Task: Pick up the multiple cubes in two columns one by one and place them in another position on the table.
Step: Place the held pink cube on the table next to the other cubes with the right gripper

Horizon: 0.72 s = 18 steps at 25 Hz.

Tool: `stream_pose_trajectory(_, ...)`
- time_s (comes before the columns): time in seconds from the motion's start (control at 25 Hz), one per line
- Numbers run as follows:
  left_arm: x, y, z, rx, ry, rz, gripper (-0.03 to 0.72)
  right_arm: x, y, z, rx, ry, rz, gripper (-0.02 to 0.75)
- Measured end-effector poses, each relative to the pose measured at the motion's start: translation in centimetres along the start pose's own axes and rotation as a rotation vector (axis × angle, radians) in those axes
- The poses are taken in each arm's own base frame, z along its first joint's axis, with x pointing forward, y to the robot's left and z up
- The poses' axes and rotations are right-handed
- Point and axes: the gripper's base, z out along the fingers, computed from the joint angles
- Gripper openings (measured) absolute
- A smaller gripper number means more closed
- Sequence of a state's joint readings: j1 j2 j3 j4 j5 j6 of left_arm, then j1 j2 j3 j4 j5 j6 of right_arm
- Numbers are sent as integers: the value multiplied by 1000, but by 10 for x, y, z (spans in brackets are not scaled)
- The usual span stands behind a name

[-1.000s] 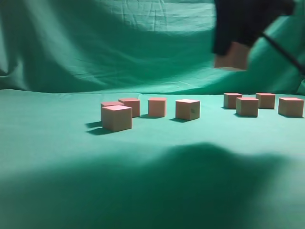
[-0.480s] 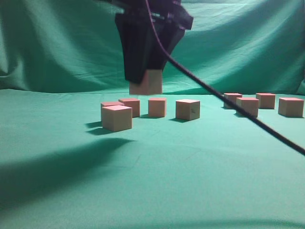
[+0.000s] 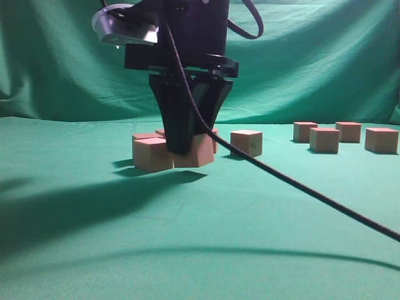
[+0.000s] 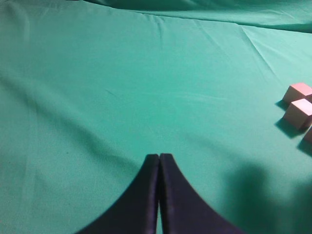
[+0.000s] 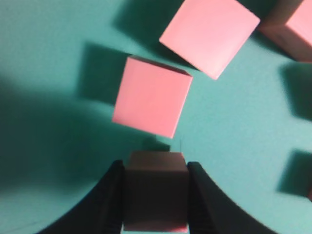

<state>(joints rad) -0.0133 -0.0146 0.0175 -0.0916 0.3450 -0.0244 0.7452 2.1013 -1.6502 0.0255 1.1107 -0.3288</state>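
Note:
My right gripper (image 3: 190,149) is shut on one salmon cube (image 3: 201,152), held low and slightly tilted just over the table (image 3: 187,237), right beside another cube (image 3: 152,154). In the right wrist view the held cube (image 5: 156,187) fills the gap between the black fingers (image 5: 111,195), with loose cubes (image 5: 152,96) (image 5: 209,31) just ahead. More cubes (image 3: 246,143) stand behind and to the right. My left gripper (image 4: 159,157) is shut and empty over bare cloth, with three cubes (image 4: 298,112) at its view's right edge.
A group of several cubes (image 3: 324,139) stands at the back right. The arm's black cable (image 3: 312,192) slants across the right foreground. Green cloth backdrop (image 3: 62,62) hangs behind. The near cloth holds only shadows.
My right gripper has carried the cube from high at the upper right, leftward across the table, and down beside the left group of cubes.

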Motion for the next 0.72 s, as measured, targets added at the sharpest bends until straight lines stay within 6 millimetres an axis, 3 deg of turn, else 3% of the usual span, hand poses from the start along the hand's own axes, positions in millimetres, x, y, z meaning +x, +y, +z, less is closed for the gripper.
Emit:
stream_pose_trajectory(0.64, 0, 0, 0, 0, 0, 0, 0, -1, 1, 8, -17, 11, 7, 264)
stream_pose_trajectory(0.72, 0, 0, 0, 0, 0, 0, 0, -1, 1, 8, -20, 12, 9, 364)
